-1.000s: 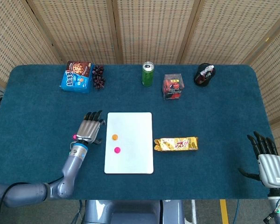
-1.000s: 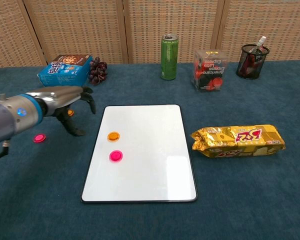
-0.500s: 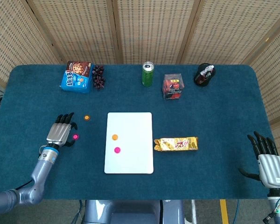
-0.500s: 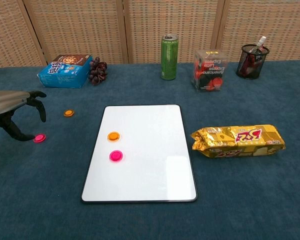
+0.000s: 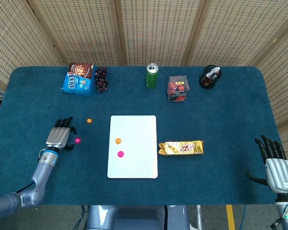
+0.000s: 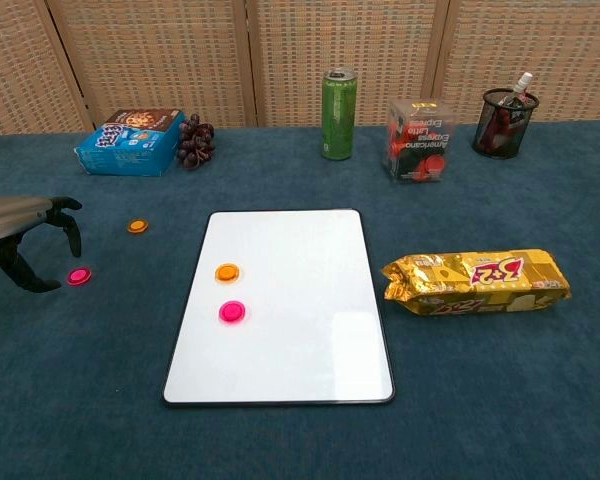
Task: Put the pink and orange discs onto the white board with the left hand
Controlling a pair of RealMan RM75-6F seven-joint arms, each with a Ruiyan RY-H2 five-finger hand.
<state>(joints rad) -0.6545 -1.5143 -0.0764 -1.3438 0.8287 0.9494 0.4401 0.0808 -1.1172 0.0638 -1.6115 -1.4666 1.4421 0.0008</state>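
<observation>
The white board lies at the table's middle with one orange disc and one pink disc on it. A second pink disc and a second orange disc lie on the blue cloth left of the board. My left hand hovers just left of the loose pink disc, fingers apart and holding nothing. My right hand hangs open at the table's front right corner, far from the discs.
Along the back stand a blue snack box, dark grapes, a green can, a clear box and a black pen cup. A gold snack bar lies right of the board.
My left hand has drawn back leftward from the board's left edge to beside the loose pink disc, uncovering both loose discs. The right hand has not moved.
</observation>
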